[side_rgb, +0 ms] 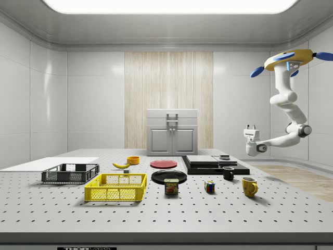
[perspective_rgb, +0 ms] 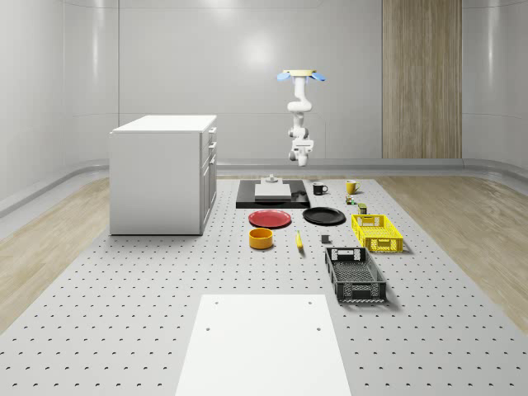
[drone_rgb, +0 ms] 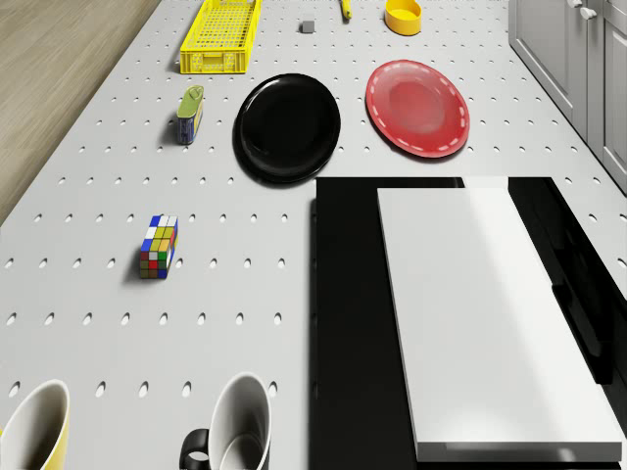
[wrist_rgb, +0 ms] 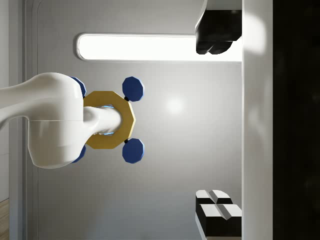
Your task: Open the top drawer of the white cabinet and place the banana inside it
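Drone point(perspective_rgb: 302, 76) airborne beyond black slab point(perspective_rgb: 273, 198)

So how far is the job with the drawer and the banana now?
Nothing looks done yet. The white cabinet has its top drawer shut, and the banana lies on the table beside the orange bowl. The drone hovers beyond the table's far end, its tool raised and holding nothing. Opening and placing remain.

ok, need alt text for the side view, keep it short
A drone hovers high at the side view's right, past the table's edge, its white arm bent down to an end effector pointing upward. On the table: a white cabinet at the back, drawers closed, and a banana beside an orange bowl.
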